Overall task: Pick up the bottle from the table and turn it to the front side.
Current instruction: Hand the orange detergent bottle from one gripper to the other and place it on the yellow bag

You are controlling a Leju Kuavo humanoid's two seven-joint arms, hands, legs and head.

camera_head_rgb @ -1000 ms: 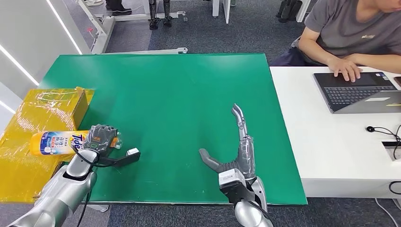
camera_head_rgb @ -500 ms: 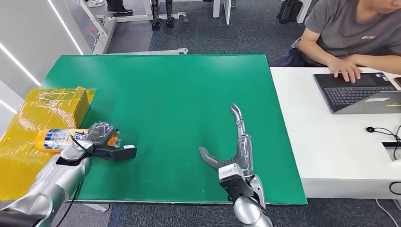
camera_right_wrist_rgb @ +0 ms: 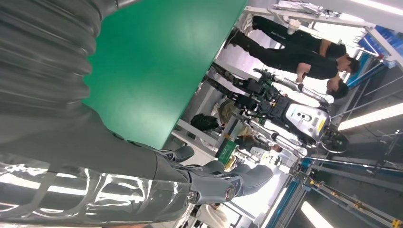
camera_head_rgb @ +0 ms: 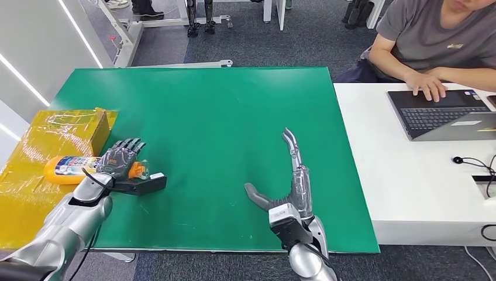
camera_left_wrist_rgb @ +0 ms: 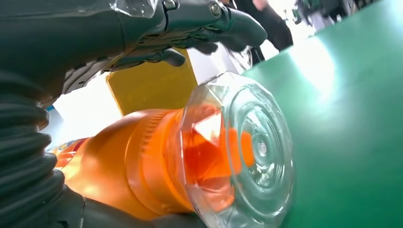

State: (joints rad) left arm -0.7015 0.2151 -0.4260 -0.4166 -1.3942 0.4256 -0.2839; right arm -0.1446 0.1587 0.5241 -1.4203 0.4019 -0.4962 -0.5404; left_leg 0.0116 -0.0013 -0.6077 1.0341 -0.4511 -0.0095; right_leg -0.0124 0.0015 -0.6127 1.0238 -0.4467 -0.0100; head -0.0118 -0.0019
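The orange Tide bottle point(camera_head_rgb: 67, 168) lies on its side at the left edge of the green table point(camera_head_rgb: 222, 111), its body over the yellow wrapping and its clear-capped orange neck point(camera_left_wrist_rgb: 228, 156) pointing onto the green. My left hand point(camera_head_rgb: 121, 159) sits over the neck with fingers point(camera_left_wrist_rgb: 199, 23) stretched out straight above it, a gap showing between them and the bottle, and the thumb lying on the table beside the cap. My right hand point(camera_head_rgb: 288, 186) hovers over the near middle of the table, fingers point(camera_right_wrist_rgb: 223, 183) spread, holding nothing.
A yellow-wrapped box point(camera_head_rgb: 70, 130) stands just behind the bottle at the table's left. To the right is a white desk point(camera_head_rgb: 403, 181) with a laptop point(camera_head_rgb: 438, 111), cables, and a seated person point(camera_head_rgb: 433, 41) typing.
My left hand has stayed over the lying bottle, and its curled fingers have straightened off it. The right hand has barely moved.
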